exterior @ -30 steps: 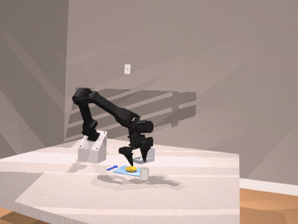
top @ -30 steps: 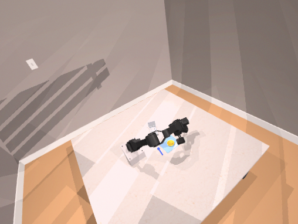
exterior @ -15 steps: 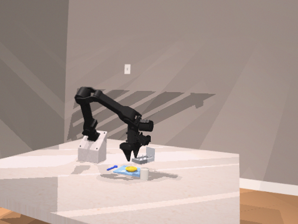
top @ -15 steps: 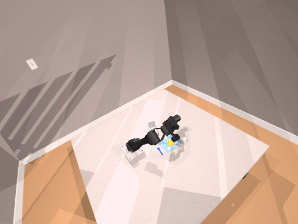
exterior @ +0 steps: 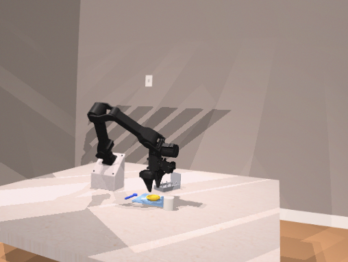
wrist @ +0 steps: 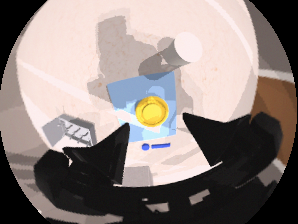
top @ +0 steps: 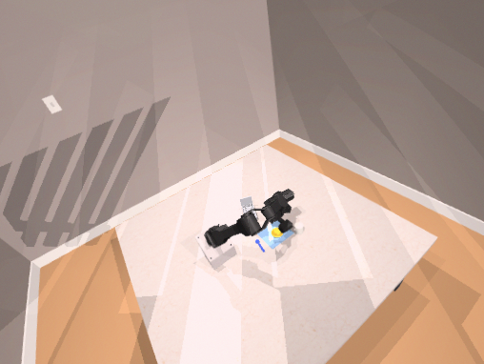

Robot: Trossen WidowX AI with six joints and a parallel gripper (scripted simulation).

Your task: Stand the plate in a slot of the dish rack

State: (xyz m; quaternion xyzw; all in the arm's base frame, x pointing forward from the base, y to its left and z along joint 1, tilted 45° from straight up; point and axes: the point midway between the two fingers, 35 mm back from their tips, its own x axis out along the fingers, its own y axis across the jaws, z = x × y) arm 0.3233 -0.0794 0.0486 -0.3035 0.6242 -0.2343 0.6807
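Observation:
The plate (top: 275, 232) (exterior: 153, 197) (wrist: 150, 111) is small, yellow and lies flat on a light blue mat (exterior: 140, 199) (wrist: 127, 96). The grey dish rack (top: 246, 204) (exterior: 168, 185) (wrist: 73, 129) stands empty behind the mat, towards the arm's base. My gripper (exterior: 154, 188) (wrist: 156, 120) (top: 284, 226) is open and empty. It points down and hangs a little above the plate, with one finger on each side of it in the wrist view.
A white cup (exterior: 168, 202) (wrist: 182, 50) stands at the mat's far edge. A small blue spoon (top: 259, 246) (exterior: 130, 196) (wrist: 157, 145) lies beside the mat. The arm's white base block (exterior: 107, 175) stands at the back left of the table.

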